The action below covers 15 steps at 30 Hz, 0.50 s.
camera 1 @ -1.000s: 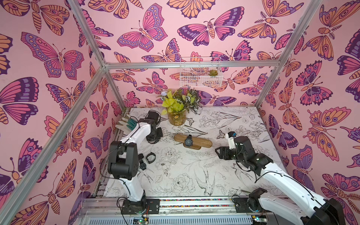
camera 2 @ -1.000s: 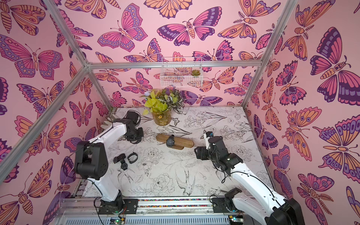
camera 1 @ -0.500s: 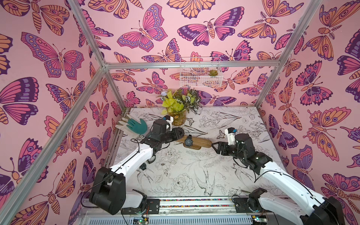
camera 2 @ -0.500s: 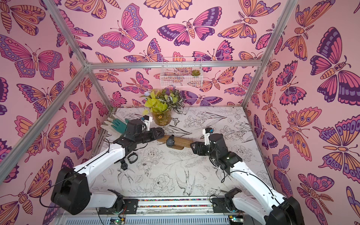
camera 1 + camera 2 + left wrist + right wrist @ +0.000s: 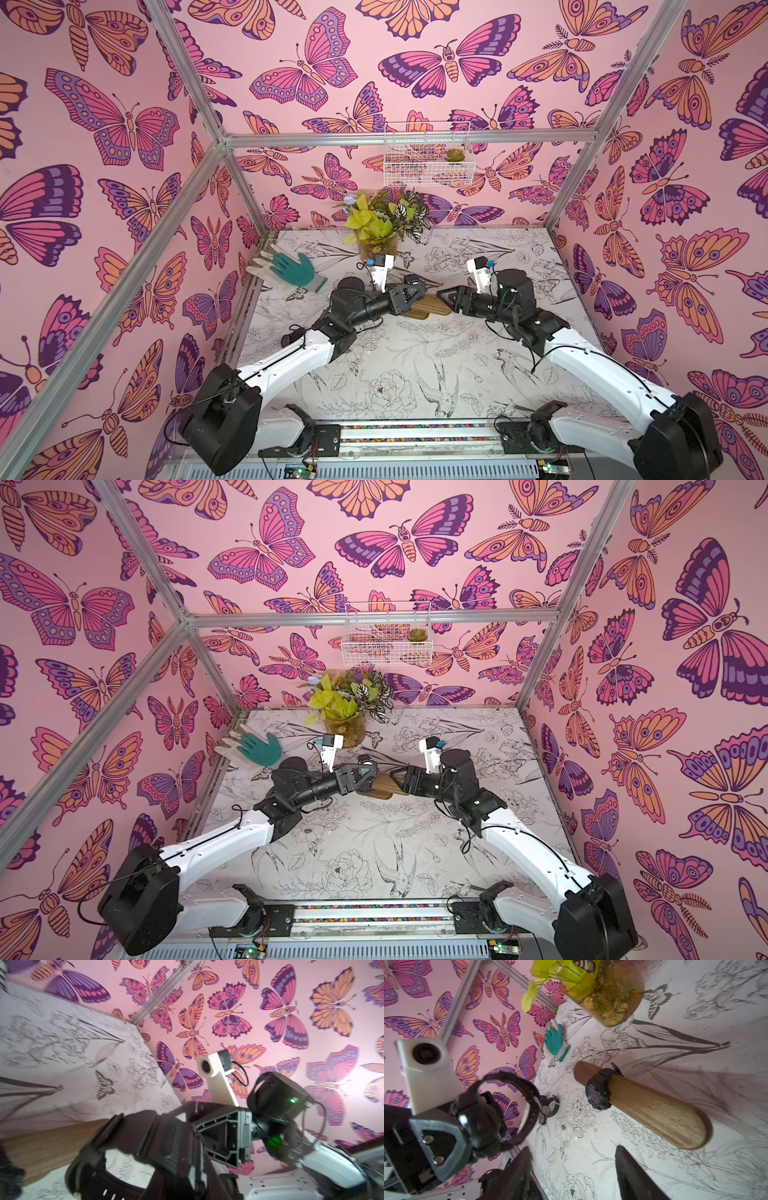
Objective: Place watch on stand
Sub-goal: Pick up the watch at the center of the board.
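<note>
The stand (image 5: 432, 306) (image 5: 382, 789) is a brown wooden bar lying mid-table. One black watch (image 5: 598, 1093) is strapped round the stand (image 5: 654, 1109) near its far end. My left gripper (image 5: 417, 291) is shut on a second black watch (image 5: 500, 1109), gripping its strap (image 5: 166, 1136), and holds it above the stand's left part. In both top views the left gripper hides the watch on the stand. My right gripper (image 5: 442, 296) (image 5: 572, 1153) is open and empty at the stand's right end.
A third black watch (image 5: 548, 1108) lies on the table left of the stand. A teal and white glove (image 5: 291, 270) rests at the back left, a potted plant (image 5: 376, 245) stands behind the stand, and a wire basket (image 5: 428, 153) hangs on the back wall.
My left arm has swung out from the table's left side to above the stand. My right gripper has moved in to the stand's right end and its jaws have narrowed a little.
</note>
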### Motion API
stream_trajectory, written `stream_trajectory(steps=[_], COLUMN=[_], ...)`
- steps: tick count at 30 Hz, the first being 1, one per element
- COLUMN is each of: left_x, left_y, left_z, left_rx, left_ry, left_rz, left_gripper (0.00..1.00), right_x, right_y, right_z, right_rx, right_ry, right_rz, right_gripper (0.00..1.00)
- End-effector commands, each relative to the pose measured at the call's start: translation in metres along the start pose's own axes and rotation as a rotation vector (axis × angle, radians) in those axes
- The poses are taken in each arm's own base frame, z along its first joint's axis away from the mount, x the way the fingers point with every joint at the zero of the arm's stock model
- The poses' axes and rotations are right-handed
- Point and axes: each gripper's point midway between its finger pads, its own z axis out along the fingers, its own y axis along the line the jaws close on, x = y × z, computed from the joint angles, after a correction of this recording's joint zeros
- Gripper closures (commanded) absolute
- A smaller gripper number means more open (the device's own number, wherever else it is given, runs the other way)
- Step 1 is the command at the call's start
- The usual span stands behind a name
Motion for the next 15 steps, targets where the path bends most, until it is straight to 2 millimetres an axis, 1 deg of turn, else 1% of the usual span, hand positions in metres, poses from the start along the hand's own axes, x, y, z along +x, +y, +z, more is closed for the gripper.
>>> stream_trajectory(steps=[1, 5, 9, 15], left_x=[-0.001, 0.007, 0.011, 0.014], left_y=[-0.046, -0.056, -0.062, -0.071], left_z=[-0.002, -0.001, 0.001, 0.004], left_rx=[0.219, 0.285, 0.318, 0.342], left_ry=[-0.014, -0.01, 0.003, 0.015], left_rz=[-0.02, -0.032, -0.03, -0.003], left_gripper=[0.93, 0.93, 0.93, 0.93], right_x=[-0.014, -0.009, 0.0, 0.014], right_y=[0.038, 0.045, 0.053, 0.054], right_z=[0.001, 0.005, 0.004, 0.006], right_rx=[-0.157, -0.206, -0.232, -0.255], right_ry=[0.006, 0.031, 0.047, 0.093], right_rz=[-0.001, 0.001, -0.027, -0.035], right_gripper=[0.38, 0.45, 0.48, 0.56])
